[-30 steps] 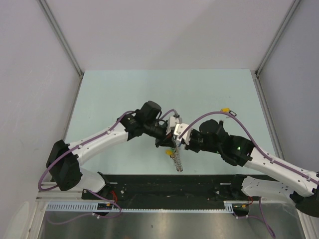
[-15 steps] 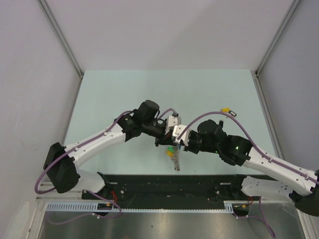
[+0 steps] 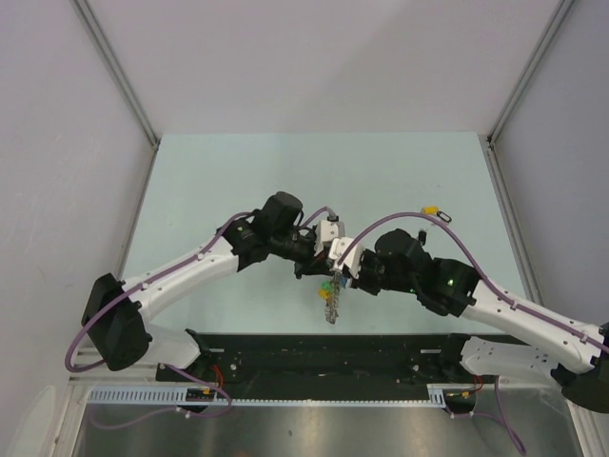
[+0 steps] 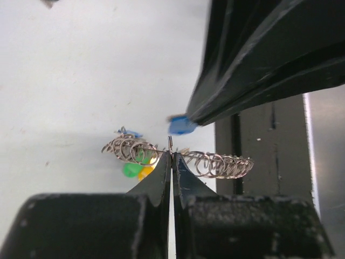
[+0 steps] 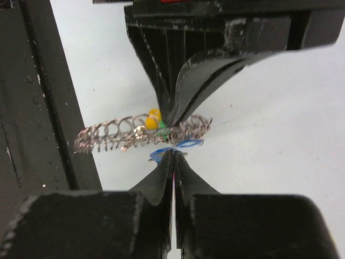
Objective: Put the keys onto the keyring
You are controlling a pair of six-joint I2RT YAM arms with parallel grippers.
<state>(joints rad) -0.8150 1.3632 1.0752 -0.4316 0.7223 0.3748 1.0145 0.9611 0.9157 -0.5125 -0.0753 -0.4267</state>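
Observation:
The keyring (image 3: 330,301) hangs edge-on between both grippers above the table's near middle. My left gripper (image 4: 171,155) is shut on its rim; the ring (image 4: 218,163) shows as a silver coil to both sides of the tips. Green (image 4: 131,170) and yellow (image 4: 144,172) tagged keys hang at the ring. My right gripper (image 5: 173,155) is shut on a blue-tagged key (image 5: 160,154), right against the ring (image 5: 124,133). The left gripper's fingers (image 5: 186,91) grip the ring from the far side. In the top view the left gripper (image 3: 319,268) and right gripper (image 3: 341,276) meet tip to tip.
A loose yellow-tagged key with a black loop (image 3: 434,211) lies on the pale green table (image 3: 238,181) at the right, behind the right arm. The black base rail (image 3: 333,347) runs just under the hanging ring. Grey walls close in the sides.
Both grippers and the hanging ring have barely moved. Both grips are the same as before.

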